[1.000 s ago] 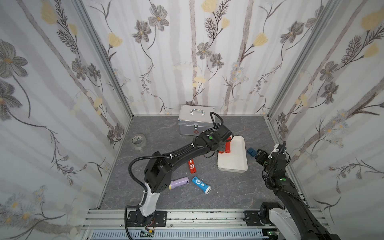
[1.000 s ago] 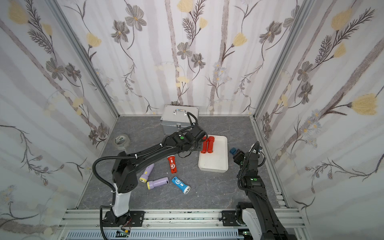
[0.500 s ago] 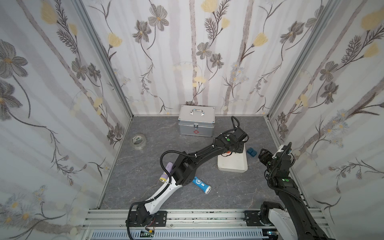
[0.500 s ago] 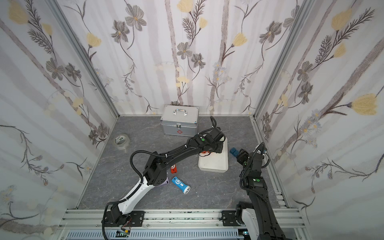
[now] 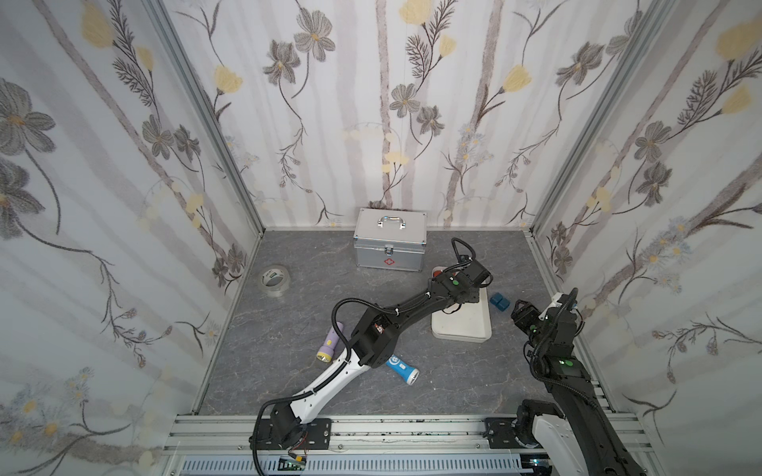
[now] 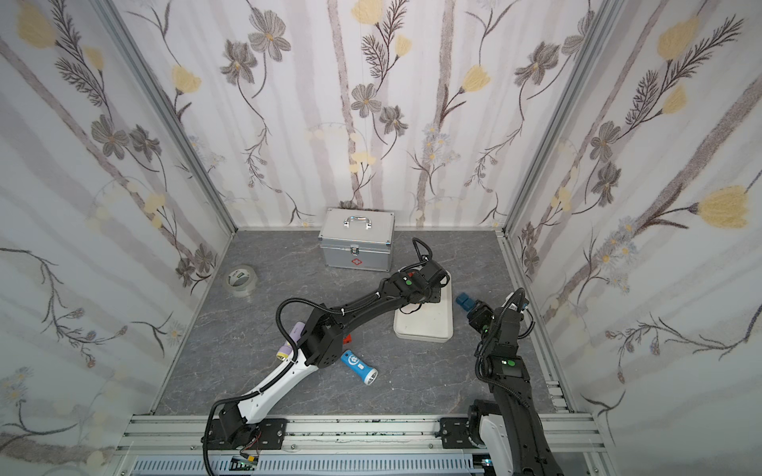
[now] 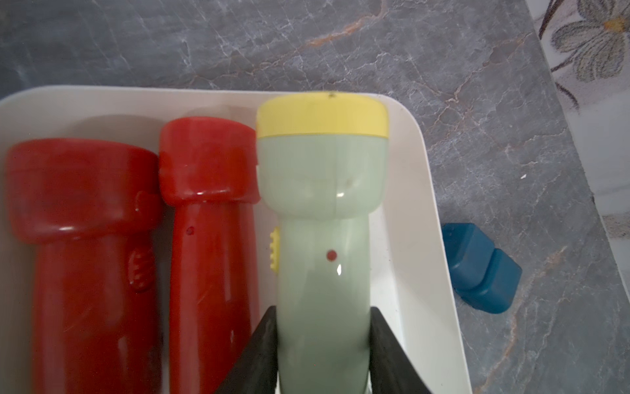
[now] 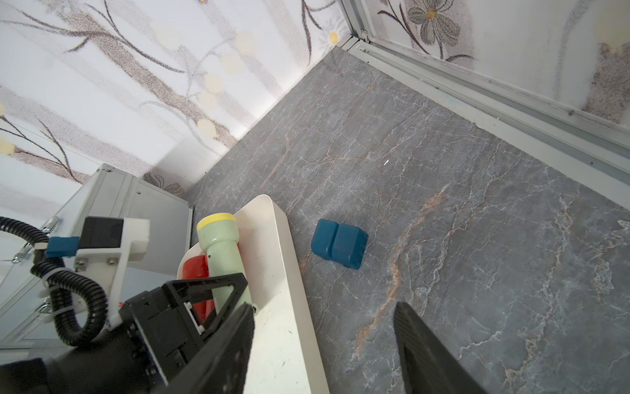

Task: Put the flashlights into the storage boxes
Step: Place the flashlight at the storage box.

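Note:
My left gripper point(image 7: 322, 314) is shut on the handle of a pale green flashlight point(image 7: 322, 204) with a yellow head. It holds that flashlight low inside the far right corner of the white storage box point(image 7: 422, 170), beside two red flashlights point(image 7: 81, 238) point(image 7: 208, 221) lying in it. In both top views the left gripper point(image 5: 474, 284) point(image 6: 429, 288) is over the box's far end point(image 5: 462, 325). On the floor lie a lilac flashlight point(image 5: 330, 342) and a blue one point(image 5: 402, 368). My right gripper point(image 8: 325, 307) point(image 5: 520, 311) hangs open and holds nothing, right of the box.
A dark blue block point(image 5: 499, 302) point(image 8: 339, 244) sits on the floor between the box and the right gripper. A silver metal case point(image 5: 389, 239) stands at the back wall. A tape roll point(image 5: 274, 280) lies at the left. The left arm's elbow hides part of the floor.
The left arm has stretched further right, from the box's left side to its far right corner, with the green flashlight in its grip. The right arm has barely shifted.

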Tool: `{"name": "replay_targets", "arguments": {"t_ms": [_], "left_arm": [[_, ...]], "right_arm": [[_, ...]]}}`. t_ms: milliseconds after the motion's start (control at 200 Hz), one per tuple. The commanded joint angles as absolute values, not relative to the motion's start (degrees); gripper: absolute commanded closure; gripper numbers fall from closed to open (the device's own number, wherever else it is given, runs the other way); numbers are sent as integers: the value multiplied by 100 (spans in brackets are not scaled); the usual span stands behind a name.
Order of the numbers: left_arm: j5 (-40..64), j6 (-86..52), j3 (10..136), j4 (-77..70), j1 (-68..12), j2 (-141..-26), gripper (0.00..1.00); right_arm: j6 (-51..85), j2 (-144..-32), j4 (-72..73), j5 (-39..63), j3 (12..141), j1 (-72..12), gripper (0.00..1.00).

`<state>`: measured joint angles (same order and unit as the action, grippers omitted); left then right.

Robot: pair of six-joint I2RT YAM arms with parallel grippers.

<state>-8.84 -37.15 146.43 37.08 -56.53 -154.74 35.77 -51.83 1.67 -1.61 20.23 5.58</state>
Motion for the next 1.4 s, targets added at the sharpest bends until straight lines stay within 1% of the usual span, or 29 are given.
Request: {"name": "replay_targets", "arguments": {"t_ms": [0, 575, 819, 1079, 1214, 1394], "left_arm": [[-993, -3773, 14722, 3629, -5643, -15537, 63], [-1134, -3561, 14717, 3788, -5627, -15592, 58], [-1115, -3562, 14724, 3762, -5616, -15565, 50], [-1108, -3595, 14730, 3702, -5625, -15457, 50], [-1124, -3562, 14730, 3708, -5634, -15303, 48], [-1222, -3457, 14723, 3935, -5643, -14982, 48]], "right_arm": [[3581, -5229, 279, -94, 2012, 554, 34], [3564, -5309, 378, -61, 2030, 558, 34], [3550, -5347, 378, -62, 2039, 559, 34], [3507, -5291, 299, -37, 2076, 562, 34], [3506, -5273, 273, 10, 2105, 561, 34], [3516, -5289, 275, 323, 2142, 562, 34]]}}
